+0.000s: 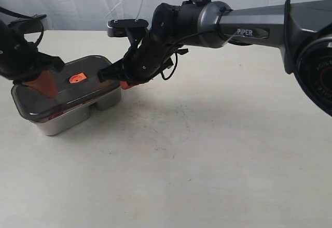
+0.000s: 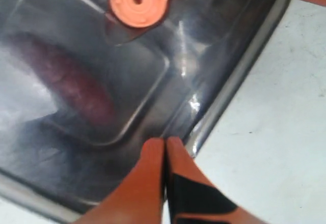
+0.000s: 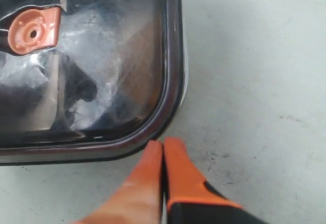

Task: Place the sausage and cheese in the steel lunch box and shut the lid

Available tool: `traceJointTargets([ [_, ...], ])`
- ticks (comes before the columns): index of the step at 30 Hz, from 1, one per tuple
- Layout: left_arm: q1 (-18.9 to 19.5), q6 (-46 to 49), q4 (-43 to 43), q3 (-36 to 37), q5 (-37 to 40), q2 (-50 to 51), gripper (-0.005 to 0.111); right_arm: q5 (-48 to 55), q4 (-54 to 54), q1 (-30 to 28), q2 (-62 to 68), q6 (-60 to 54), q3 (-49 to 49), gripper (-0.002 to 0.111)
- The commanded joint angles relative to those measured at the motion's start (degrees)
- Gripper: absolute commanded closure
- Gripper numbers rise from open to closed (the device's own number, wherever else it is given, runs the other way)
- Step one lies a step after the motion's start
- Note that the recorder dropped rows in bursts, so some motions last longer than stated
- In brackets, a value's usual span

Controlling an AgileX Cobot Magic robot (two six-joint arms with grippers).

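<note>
The steel lunch box [image 1: 67,122] stands at the left of the table with the dark lid [image 1: 62,90] lying on top, its orange valve tab [image 1: 78,77] facing up. Through the lid [image 2: 214,46] a dull red sausage [image 2: 76,84] shows in one compartment. The cheese is hidden under the dark lid. My left gripper [image 1: 49,89] [image 2: 164,142] is shut, its tips moving above the lid near the rim. My right gripper [image 1: 125,84] [image 3: 163,145] is shut with nothing in it, its tips just outside the rounded corner of the lid [image 3: 170,81], above the table.
The box sits on a pale, scuffed table [image 1: 207,150]. The right arm [image 1: 249,26] reaches across from the right, above the table's middle. A pale backdrop [image 1: 104,0] stands behind the table.
</note>
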Motion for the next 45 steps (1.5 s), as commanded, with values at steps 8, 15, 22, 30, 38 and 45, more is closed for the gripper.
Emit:
traceJointTargets([
  [8, 8.19, -6.14, 2.73, -0.21, -6.28, 1.53, 0.107, -0.68, -3.66, 0.33, -1.04, 4.12, -5.91, 0.109],
  [15, 8.19, -6.05, 1.88, -0.21, -7.78, 3.79, 0.107, -0.94, -3.43, 1.15, 1.07, 4.12, -6.60, 0.109],
  [22, 8.19, -6.05, 2.37, -0.21, -8.18, 3.79, 0.107, -0.31, -1.70, 1.15, 4.86, 4.12, -8.40, 0.109],
  [30, 8.19, -7.71, 4.32, -0.21, -9.36, 5.82, 0.107, 1.63, 0.33, 1.15, 6.39, 3.20, -10.71, 0.109],
  [38, 8.19, -7.85, 3.87, -0.21, -8.76, 9.51, 0.107, 2.52, 0.22, 1.15, 6.49, 3.20, -10.71, 0.109],
  [45, 8.19, -7.85, 3.20, -0.21, -8.88, 9.51, 0.107, 5.30, 0.22, 1.15, 7.86, 3.20, -10.71, 0.109],
])
